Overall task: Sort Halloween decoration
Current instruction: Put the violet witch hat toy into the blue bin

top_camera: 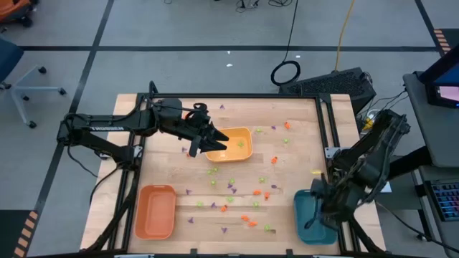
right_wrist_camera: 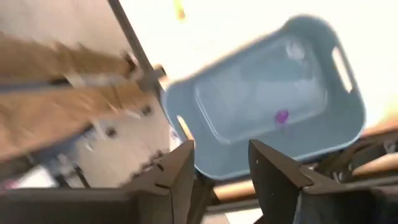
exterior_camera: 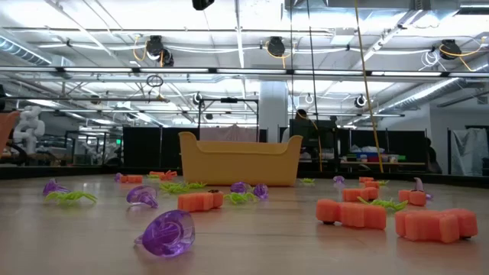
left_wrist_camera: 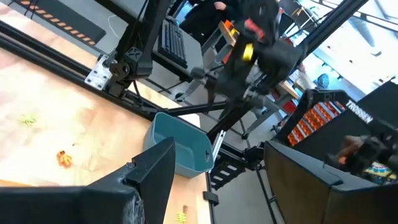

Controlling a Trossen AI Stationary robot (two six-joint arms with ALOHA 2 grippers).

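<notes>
We see the decorations point(top_camera: 237, 193) strewn over the middle of the wooden counter point(top_camera: 165, 168): tiny orange, light green and purple pieces, most lying between the yellow tray point(top_camera: 231, 145) and the near edge, with a few more toward the far side. In the low view a purple piece point(exterior_camera: 166, 233) lies closest, with orange ones point(exterior_camera: 351, 213) to its right and the yellow tray standing behind them. One purple piece point(right_wrist_camera: 281, 116) lies inside the teal tray point(top_camera: 310, 216) at the near right corner. The right end effector point(right_wrist_camera: 222, 163) hangs over that tray, its fingers parted with nothing between them. The left end effector point(top_camera: 209, 140) hovers at the yellow tray's left rim; its fingers point(left_wrist_camera: 155, 171) stand apart and we see nothing gripped. The orange tray point(top_camera: 155, 211) sits at the near left corner, well apart from both arms. Beyond the counter we see a grey floor with cables.
</notes>
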